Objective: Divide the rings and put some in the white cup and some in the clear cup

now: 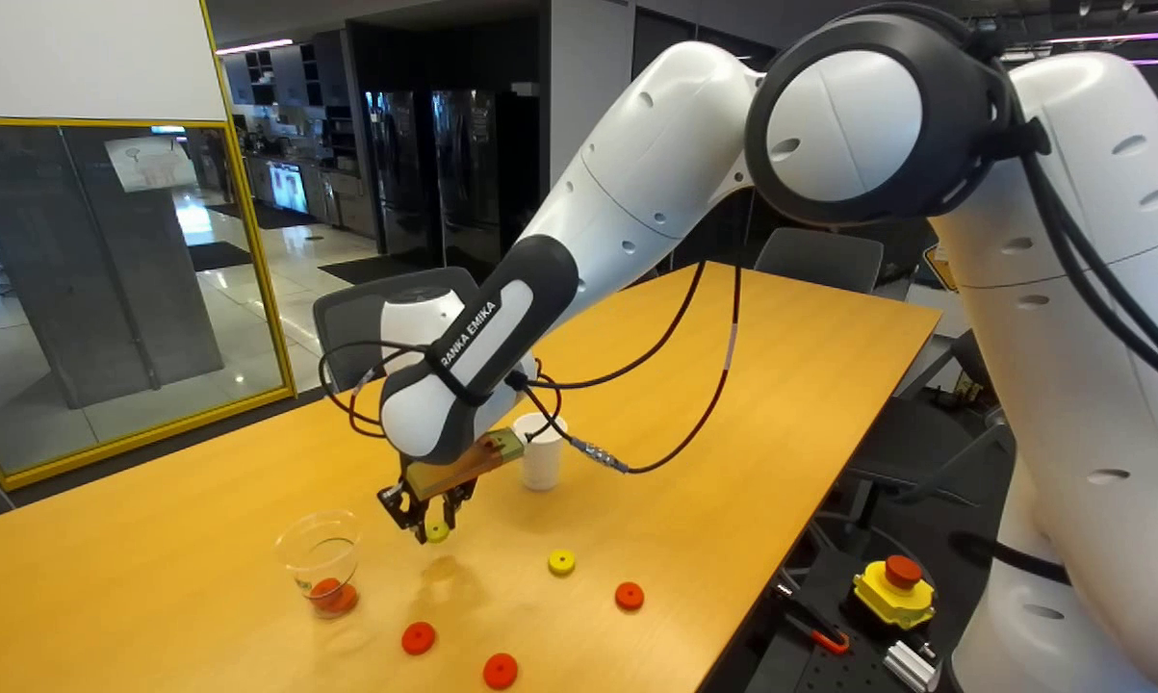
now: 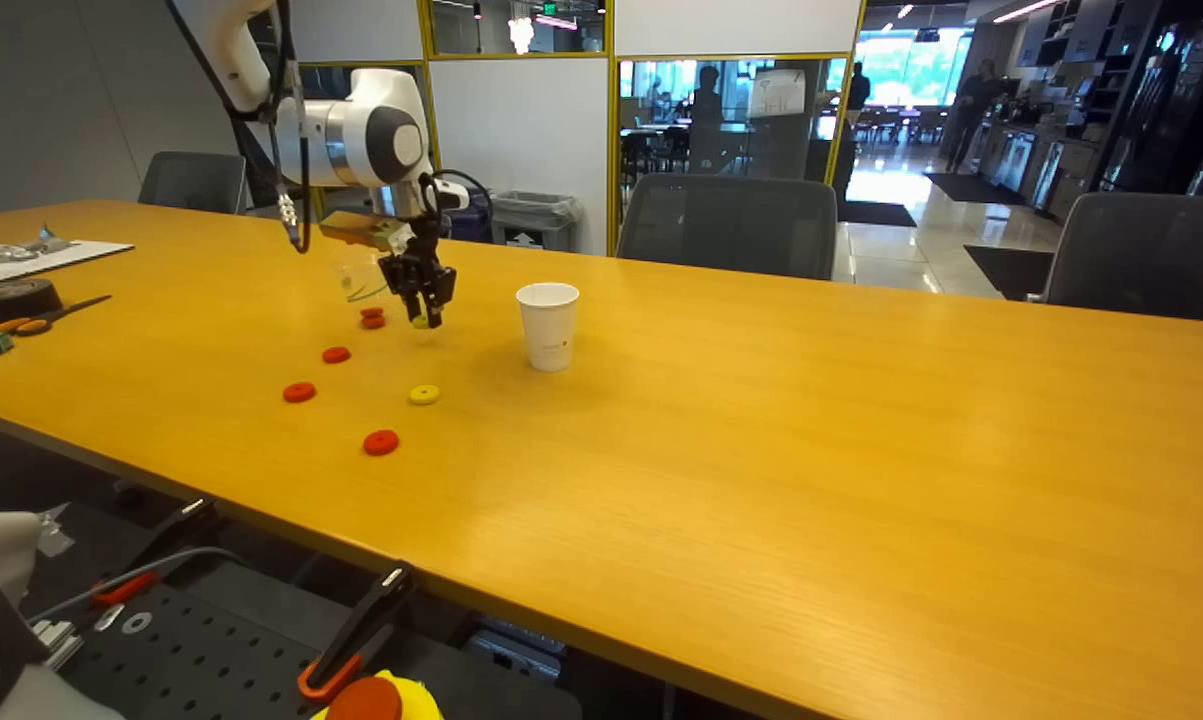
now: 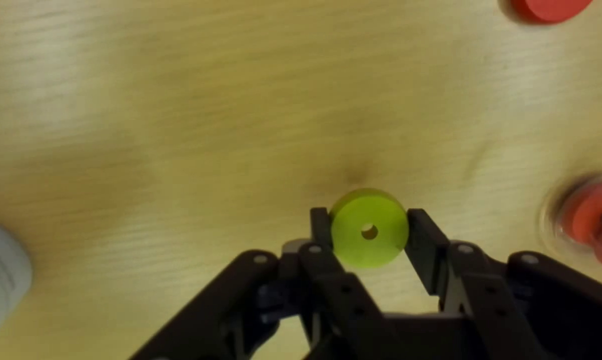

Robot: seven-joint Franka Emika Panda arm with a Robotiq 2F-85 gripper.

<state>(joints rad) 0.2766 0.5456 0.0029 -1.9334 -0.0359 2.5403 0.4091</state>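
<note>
While both fingertips (image 3: 422,227) press opposite edges of a yellow ring (image 3: 370,254), the gripper (image 3: 368,227) stands narrowed to that piece and holds it above the table (image 1: 790,366). In an exterior view, the clear cup (image 1: 319,544) is left of the gripper, red rings (image 1: 333,597) showing at the bottom; the white cup (image 1: 541,462) stands upright to the right, farther off. Three more red rings (image 1: 500,671) and a second yellow ring (image 1: 561,562) lie on the near part of the table.

The wrist view crops the white cup (image 3: 1,275) and, apparently, the blurred clear cup (image 3: 552,220).
</note>
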